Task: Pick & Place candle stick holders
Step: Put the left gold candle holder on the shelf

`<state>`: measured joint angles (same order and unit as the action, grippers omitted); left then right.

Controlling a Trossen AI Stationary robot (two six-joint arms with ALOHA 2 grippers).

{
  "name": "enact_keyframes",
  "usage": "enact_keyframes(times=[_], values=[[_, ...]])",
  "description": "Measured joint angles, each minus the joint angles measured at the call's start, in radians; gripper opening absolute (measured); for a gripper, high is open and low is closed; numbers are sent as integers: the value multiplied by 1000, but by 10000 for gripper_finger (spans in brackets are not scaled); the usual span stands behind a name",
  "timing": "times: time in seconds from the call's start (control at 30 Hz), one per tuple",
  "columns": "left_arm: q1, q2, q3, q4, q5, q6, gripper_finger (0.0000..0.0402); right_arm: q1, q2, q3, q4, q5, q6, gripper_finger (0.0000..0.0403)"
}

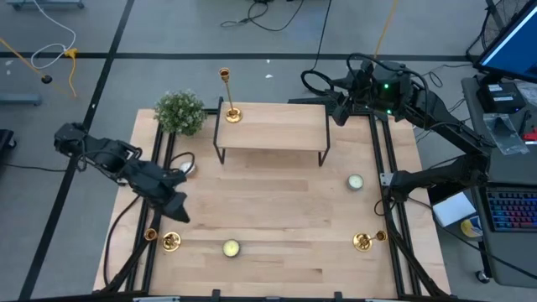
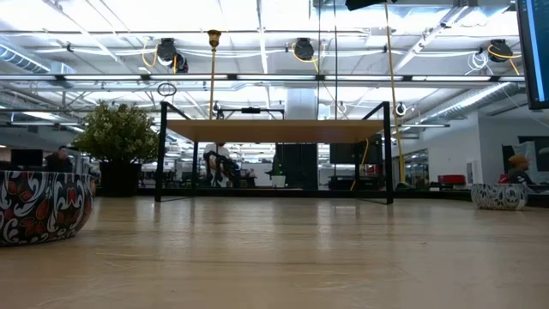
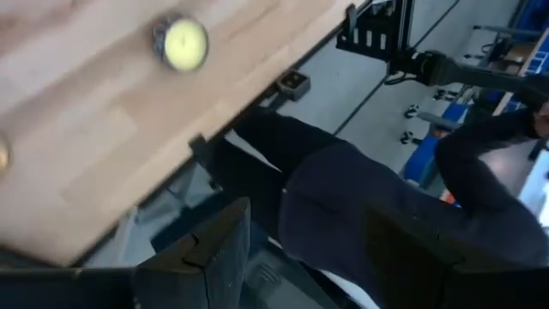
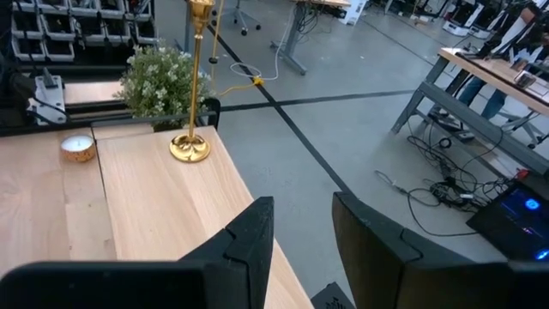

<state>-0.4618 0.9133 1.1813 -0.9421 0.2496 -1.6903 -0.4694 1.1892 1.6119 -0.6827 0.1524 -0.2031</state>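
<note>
Candle stick holders: we see the tallest (image 1: 226, 96) upright on the wooden riser (image 1: 277, 126), two shorter brass ones (image 1: 170, 242) (image 1: 363, 242) on the tabletop (image 1: 277, 210). Left gripper (image 1: 176, 210) hovers nearby, empty fingers parted; right gripper (image 1: 336, 109), narrower, idle. We advise gripping the thin polished stem squarely.

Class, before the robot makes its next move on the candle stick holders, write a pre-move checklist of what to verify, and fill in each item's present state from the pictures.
1. Tall candle stick holder upright on the raised shelf: ok.
2. Two other candle stick holders, front left and front right, on the table: ok; upright or tipped: cannot tell.
3. Left gripper empty, jaws open, near the front-left holder: ok.
4. Right gripper empty, jaws mostly shut, behind the shelf's far right corner: ok.
5. Candles in tins clear of the holders: ok.
6. Plant close beside the tall holder, touching or not: cannot tell.
</note>
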Motion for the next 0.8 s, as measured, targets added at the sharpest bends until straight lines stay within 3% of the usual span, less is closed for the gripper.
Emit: enact_keyframes(times=[0.23,0.5,0.8], values=[[-55,40,188,-179,-37,-106,218,0,0,0,-19,0,-2,114],[-166,162,415,-638,-3,-218,218,0,0,0,-19,0,0,114],[-321,242,416,-628,-38,-310,218,0,0,0,-18,0,0,114]])
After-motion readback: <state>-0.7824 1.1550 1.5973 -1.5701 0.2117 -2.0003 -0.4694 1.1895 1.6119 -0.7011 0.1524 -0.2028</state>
